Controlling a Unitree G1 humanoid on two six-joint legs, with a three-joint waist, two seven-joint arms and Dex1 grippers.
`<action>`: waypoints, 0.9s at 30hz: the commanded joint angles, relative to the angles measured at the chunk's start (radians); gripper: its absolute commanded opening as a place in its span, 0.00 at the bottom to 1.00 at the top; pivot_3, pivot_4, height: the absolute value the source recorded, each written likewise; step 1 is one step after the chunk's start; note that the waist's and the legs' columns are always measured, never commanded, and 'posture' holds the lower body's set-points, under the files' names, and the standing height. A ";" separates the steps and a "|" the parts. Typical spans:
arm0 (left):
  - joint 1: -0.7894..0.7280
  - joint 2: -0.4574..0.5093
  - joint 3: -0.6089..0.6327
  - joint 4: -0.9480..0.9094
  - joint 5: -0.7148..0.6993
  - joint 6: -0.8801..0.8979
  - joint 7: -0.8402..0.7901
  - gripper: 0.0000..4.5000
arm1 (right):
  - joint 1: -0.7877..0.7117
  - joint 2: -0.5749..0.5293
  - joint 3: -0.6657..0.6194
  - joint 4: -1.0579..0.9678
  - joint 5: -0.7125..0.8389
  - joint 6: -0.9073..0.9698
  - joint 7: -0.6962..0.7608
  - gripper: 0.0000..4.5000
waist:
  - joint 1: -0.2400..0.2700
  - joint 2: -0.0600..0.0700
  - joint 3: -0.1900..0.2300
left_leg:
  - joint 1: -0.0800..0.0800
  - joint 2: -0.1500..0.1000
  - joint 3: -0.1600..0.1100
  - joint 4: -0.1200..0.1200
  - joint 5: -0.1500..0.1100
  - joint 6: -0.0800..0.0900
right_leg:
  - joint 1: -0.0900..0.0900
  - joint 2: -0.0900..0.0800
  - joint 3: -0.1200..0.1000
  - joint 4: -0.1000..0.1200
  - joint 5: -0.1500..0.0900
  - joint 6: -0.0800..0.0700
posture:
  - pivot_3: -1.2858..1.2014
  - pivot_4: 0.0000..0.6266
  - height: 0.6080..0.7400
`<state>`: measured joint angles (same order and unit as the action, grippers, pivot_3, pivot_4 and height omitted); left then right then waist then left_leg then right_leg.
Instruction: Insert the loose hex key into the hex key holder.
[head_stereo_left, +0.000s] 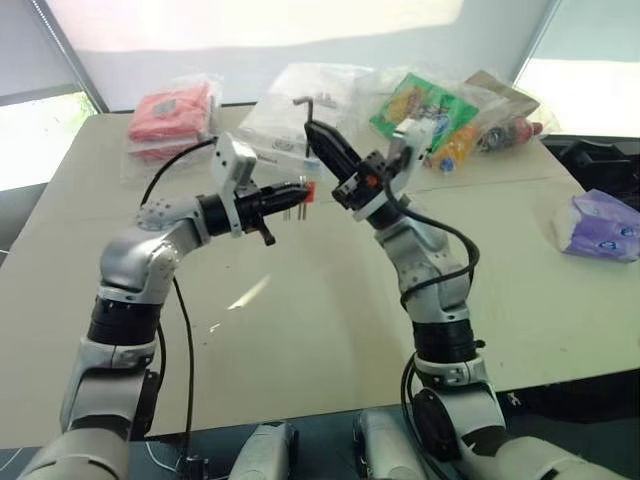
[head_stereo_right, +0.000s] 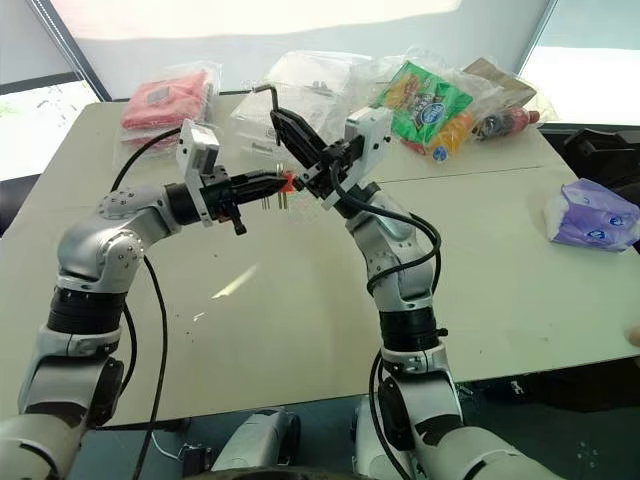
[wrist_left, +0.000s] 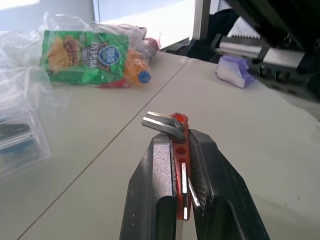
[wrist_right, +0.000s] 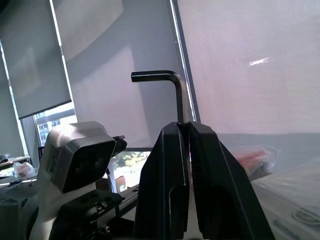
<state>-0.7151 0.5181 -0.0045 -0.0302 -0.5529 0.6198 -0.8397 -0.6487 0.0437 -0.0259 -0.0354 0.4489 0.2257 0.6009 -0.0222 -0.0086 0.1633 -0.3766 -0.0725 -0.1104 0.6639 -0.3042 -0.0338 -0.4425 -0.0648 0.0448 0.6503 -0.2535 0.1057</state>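
**A:** Where do you stand on the task right now?

**B:** You're at the alignment step, judging by how things lie. Start at the left of the head view: your left gripper (head_stereo_left: 300, 192) is clenched on the hex key holder (head_stereo_left: 309, 190), which sits just left of centre in the frame, held above the table (head_stereo_left: 300, 330). The forearm runs roughly level toward the middle. In the left wrist view the red block (wrist_left: 180, 165) is pinched between both fingers (wrist_left: 156, 195), with open sockets along its edge and a few keys folded beside it.

**A:** And the right side?

**B:** Move right of centre: your right gripper (head_stereo_left: 318, 135) is clamped on the loose hex key (head_stereo_left: 303, 105), angled up and toward the upper left. The key's short bent end pokes out above the fingertips, up near the clear bags at the top of the frame. The right wrist view shows it (wrist_right: 177, 92) upright between the closed fingers.

**A:** So the next move?

**B:** You'll likely need to turn the key so a straight end faces a free socket, then bring the two tips together. They're near but apart.
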 joint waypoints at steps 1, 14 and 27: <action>-0.027 0.006 0.023 -0.010 0.004 -0.016 -0.007 0.00 | 0.006 -0.004 0.022 -0.013 -0.007 -0.048 0.006 0.02 | -0.002 0.000 0.000 | 0.000 0.000 0.000 0.000 0.000 0.000 | 0.000 0.000 0.000 0.000 0.000 0.000 | 0.52 0.24 1.00; -0.023 -0.003 0.034 -0.031 -0.002 -0.015 0.007 0.00 | -0.012 -0.034 0.016 0.105 -0.044 -0.128 -0.007 0.02 | -0.022 0.000 0.000 | 0.000 0.000 -0.001 -0.001 0.000 0.000 | 0.000 0.000 0.000 0.001 0.000 0.000 | 0.52 0.24 1.00; -0.014 -0.005 0.038 -0.034 0.000 -0.017 0.019 0.00 | -0.011 -0.045 0.029 0.092 -0.024 -0.126 0.002 0.02 | -0.022 0.000 0.000 | 0.000 0.000 -0.001 -0.001 0.000 0.000 | 0.000 0.000 0.000 0.001 0.000 0.000 | 0.52 0.24 1.00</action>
<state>-0.7174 0.5111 0.0092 -0.0391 -0.5521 0.6212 -0.8235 -0.6442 -0.0046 -0.0049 0.1114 0.4074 0.1034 0.5958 -0.0442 -0.0086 0.1633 -0.3766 -0.0722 -0.1111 0.6630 -0.3043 -0.0338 -0.4429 -0.0647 0.0448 0.6508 -0.2535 0.1057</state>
